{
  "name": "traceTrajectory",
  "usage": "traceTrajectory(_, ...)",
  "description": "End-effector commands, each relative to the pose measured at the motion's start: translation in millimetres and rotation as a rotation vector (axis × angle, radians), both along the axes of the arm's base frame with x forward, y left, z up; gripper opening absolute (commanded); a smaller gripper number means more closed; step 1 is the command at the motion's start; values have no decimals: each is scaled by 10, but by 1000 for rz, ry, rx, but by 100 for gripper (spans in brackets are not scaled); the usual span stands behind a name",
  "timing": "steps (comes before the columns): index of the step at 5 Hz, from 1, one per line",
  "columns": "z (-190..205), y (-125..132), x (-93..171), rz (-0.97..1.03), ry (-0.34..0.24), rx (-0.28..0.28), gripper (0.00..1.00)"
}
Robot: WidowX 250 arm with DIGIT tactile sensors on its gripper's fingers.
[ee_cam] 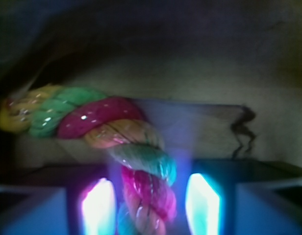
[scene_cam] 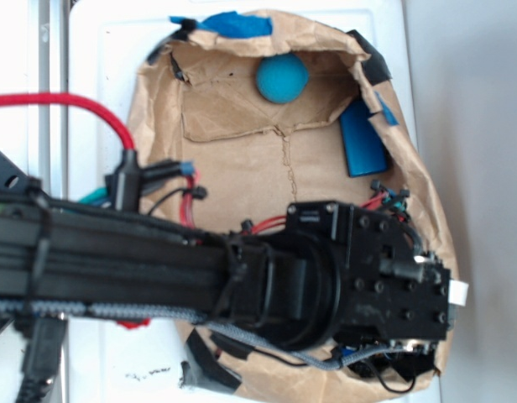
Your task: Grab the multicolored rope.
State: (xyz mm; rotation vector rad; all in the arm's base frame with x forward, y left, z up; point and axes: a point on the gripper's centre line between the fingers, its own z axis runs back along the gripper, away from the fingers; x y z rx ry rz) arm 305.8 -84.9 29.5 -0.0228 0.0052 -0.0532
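The multicolored rope (ee_cam: 116, 147) is seen only in the wrist view, where its twisted red, yellow and green strands curve from the upper left down to the bottom centre, and its lower end is framed between the two glowing fingers (ee_cam: 98, 208). The fingers are held apart on either side of that end, with a gap visible between each pad and the strands, so nothing is judged to be gripped yet; the straddling pose is presumably chosen so that a simple closing would pinch the rope across its thickness.

In the exterior view the rope is hidden entirely (the black arm and wrist housing cover the lower right of the scene), and the gripper (scene_cam: 414, 336) itself is mostly masked, so its opening cannot be read from there. What that view supplies instead is the setting: a crumpled brown paper bag (scene_cam: 242, 159) spread on the white desk (scene_cam: 99, 67), with a teal ball (scene_cam: 282, 79) lying well apart from the arm at the far side, a blue block just beyond the gripper and close to it, and a red cable (scene_cam: 65, 102) looping in from the left.
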Motion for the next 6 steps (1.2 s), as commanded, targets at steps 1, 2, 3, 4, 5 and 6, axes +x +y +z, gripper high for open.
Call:
traceTrajectory(1,924,325,-58,60,-196,-89,0)
traceTrajectory(2,1244,456,-179,45,-213,-117,0)
traceTrajectory(3,1487,479,-312,40,-196,-125,0)
traceTrajectory(4,1618,518,-416,55,-182,-74,0)
traceTrajectory(5,1589,594,-434,93,-199,-45,0)
traceTrajectory(6,1578,583,-403,101,-202,-28,0)
